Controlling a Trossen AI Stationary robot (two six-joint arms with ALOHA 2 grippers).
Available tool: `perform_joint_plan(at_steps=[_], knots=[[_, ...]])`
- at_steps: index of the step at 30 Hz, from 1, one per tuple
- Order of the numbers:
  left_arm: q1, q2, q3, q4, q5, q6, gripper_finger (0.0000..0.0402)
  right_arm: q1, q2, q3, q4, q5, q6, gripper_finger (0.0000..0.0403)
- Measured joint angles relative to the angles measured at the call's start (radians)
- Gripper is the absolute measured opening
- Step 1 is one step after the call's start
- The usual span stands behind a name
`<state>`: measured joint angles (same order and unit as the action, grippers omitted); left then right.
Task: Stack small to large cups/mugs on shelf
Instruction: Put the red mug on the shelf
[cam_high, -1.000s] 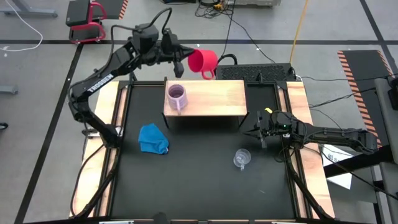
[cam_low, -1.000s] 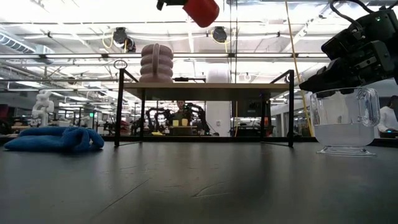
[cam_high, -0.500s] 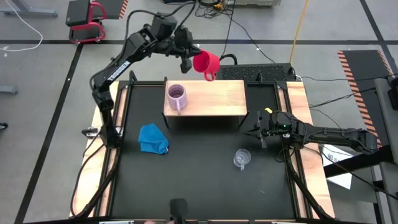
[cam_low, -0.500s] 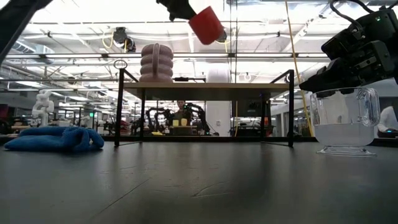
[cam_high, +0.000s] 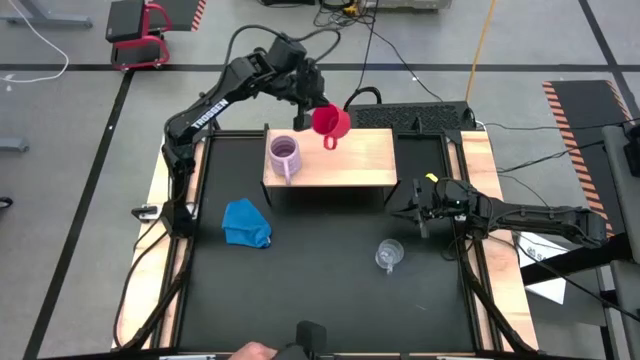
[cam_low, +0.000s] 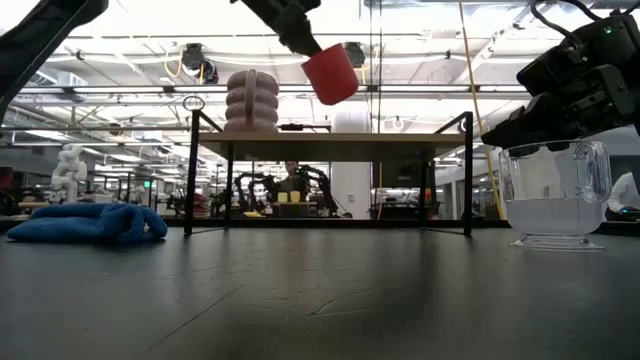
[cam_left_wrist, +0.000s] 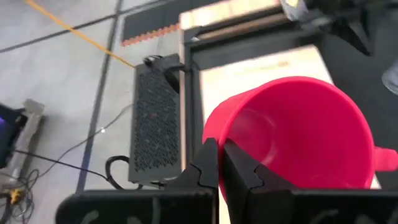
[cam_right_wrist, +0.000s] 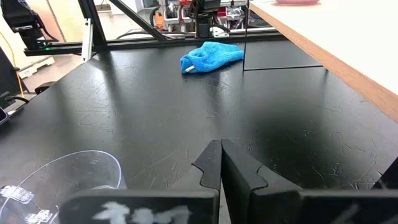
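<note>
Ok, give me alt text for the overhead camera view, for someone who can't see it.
The left gripper holds a red mug above the back edge of the wooden shelf, where a lilac mug already stands. The right gripper rests near the table's right side, with a glass cup and a blue cloth on the black tabletop.

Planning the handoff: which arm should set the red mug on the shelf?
Left. The left gripper holds the red mug over the shelf; the right gripper waits by the glass cup.
</note>
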<state>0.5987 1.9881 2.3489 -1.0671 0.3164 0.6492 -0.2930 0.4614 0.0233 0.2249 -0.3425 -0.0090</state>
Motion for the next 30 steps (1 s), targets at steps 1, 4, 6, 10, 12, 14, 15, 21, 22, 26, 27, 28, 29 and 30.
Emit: perform_joint_plan(at_steps=[1, 4, 6, 10, 12, 14, 15, 21, 22, 26, 27, 28, 29, 30], knots=[[-0.005, 0.000, 0.000, -0.014, 0.000, 0.010, 0.0003, 0.000, 0.000, 0.000, 0.000, 0.000, 0.000, 0.0000], [-0.018, -0.001, 0.000, -0.048, 0.000, 0.011, 0.0003, 0.000, 0.000, 0.000, 0.000, 0.000, -0.002, 0.0000], [-0.024, -0.001, 0.000, -0.089, 0.000, 0.003, 0.0003, 0.000, 0.000, 0.000, 0.001, 0.000, -0.002, 0.0000], [-0.035, -0.001, 0.000, -0.117, -0.042, -0.057, 0.0003, 0.000, 0.000, 0.000, 0.001, 0.000, -0.002, 0.0000], [-0.044, -0.001, 0.000, -0.137, -0.054, -0.067, 0.0003, 0.000, 0.000, 0.000, 0.001, 0.000, -0.002, 0.0000], [-0.053, -0.001, 0.000, -0.152, -0.055, -0.068, 0.0003, 0.000, 0.000, 0.000, 0.001, 0.000, -0.002, 0.0000], [-0.058, -0.001, 0.000, -0.156, -0.055, -0.068, 0.0003, 0.000, 0.000, 0.000, 0.001, 0.000, -0.002, 0.0000], [-0.079, 0.009, 0.000, -0.166, -0.055, -0.073, 0.0003, 0.000, 0.000, 0.000, 0.001, 0.000, 0.000, 0.0000], [-0.082, 0.009, 0.000, -0.165, -0.055, -0.074, 0.0003, 0.000, 0.000, 0.000, 0.001, 0.000, 0.000, 0.0000], [-0.092, 0.007, 0.000, -0.174, -0.055, -0.084, 0.0003, 0.000, 0.000, 0.000, 0.001, 0.000, 0.000, 0.0000], [-0.095, 0.007, 0.000, -0.178, -0.055, -0.085, 0.0003, 0.000, 0.000, 0.000, 0.001, 0.000, 0.000, 0.0000], [-0.098, 0.007, 0.000, -0.184, -0.055, -0.086, 0.0003, 0.000, 0.000, 0.000, 0.001, 0.000, 0.001, 0.0000], [-0.101, 0.007, 0.000, -0.192, -0.054, -0.086, 0.0003, 0.000, 0.000, 0.000, 0.001, 0.000, 0.001, 0.0000], [-0.105, 0.012, 0.000, -0.202, -0.051, -0.083, 0.0003, 0.000, 0.000, 0.000, 0.001, 0.000, 0.001, 0.0000]])
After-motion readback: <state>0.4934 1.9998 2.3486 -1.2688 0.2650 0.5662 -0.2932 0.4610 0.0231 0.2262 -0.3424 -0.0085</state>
